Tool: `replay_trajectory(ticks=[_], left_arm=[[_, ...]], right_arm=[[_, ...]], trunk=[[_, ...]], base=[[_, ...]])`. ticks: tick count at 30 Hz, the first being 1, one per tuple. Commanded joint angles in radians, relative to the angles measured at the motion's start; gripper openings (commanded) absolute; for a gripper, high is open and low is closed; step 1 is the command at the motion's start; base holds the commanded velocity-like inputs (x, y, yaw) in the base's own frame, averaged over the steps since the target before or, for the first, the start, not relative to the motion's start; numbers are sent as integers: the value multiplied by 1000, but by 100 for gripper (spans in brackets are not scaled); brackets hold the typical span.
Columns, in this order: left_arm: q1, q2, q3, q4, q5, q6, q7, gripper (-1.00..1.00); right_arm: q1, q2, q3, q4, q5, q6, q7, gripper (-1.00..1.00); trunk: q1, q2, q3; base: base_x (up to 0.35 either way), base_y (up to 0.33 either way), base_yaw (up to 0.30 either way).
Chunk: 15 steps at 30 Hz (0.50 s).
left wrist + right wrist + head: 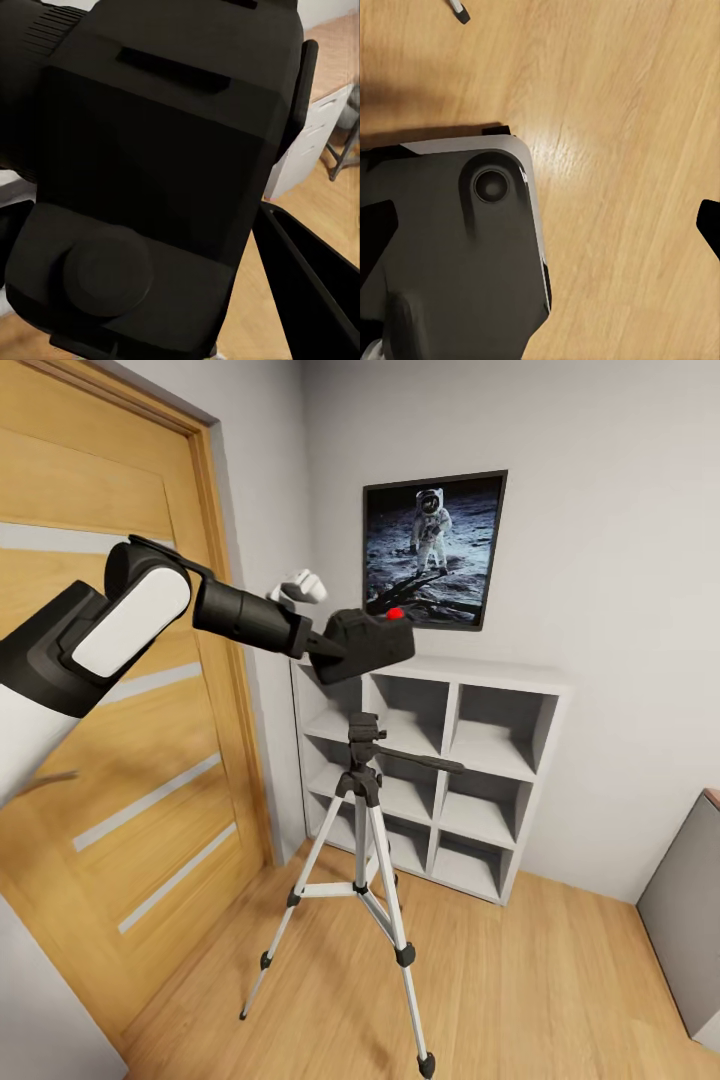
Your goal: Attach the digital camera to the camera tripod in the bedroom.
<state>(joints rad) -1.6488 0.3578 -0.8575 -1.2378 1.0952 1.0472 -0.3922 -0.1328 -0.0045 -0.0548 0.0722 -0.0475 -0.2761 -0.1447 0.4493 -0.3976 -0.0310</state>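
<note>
Holding the digital camera [367, 641] aloft, the left gripper [322, 648] was clamped on its left end, w/ the cam hanging just above the camera tripod [364, 830] head but not touching it. Judging by that gap, pickup and carry were done; lowering and seating on the mount was left. Left wrist view had the cam body [150, 180] right up close, one finger [307, 292] alongside. Right gripper: a dark tip [709, 225] at the edge of its wrist view, so can't tell if apart or together.

Room, left to right: oak door [120, 780], tripod on light wood floor [540, 980] approx centre, white cube shelving [455, 770] at far wall under astronaut picture [435, 545], grey cabinet [690, 920] far right.
</note>
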Motion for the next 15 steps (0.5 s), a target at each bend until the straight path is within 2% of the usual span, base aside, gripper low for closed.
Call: replay_trajectory(ticks=[1,4,7,15], left_arm=[[-2,4,-1,0,-9,0,-38,-100],[-2,11,1,1,-11,0,-102,-100],[-2,23,1,2,-13,0,-140,-100],[-2,35,2,0,-14,0,-165,-100]], right_arm=[[-2,0,-5,5,-5,-9,2,100],[-2,0,-5,4,-5,-9,2,100],[-2,0,-5,4,-5,-9,2,100],[-2,0,-5,5,-5,-9,2,100]], trunk=[[1,-2,-2],[1,-2,-2],[1,-2,-2],[1,-2,-2]], base=[[0,0,0],[0,0,0],[0,0,0],[0,0,0]])
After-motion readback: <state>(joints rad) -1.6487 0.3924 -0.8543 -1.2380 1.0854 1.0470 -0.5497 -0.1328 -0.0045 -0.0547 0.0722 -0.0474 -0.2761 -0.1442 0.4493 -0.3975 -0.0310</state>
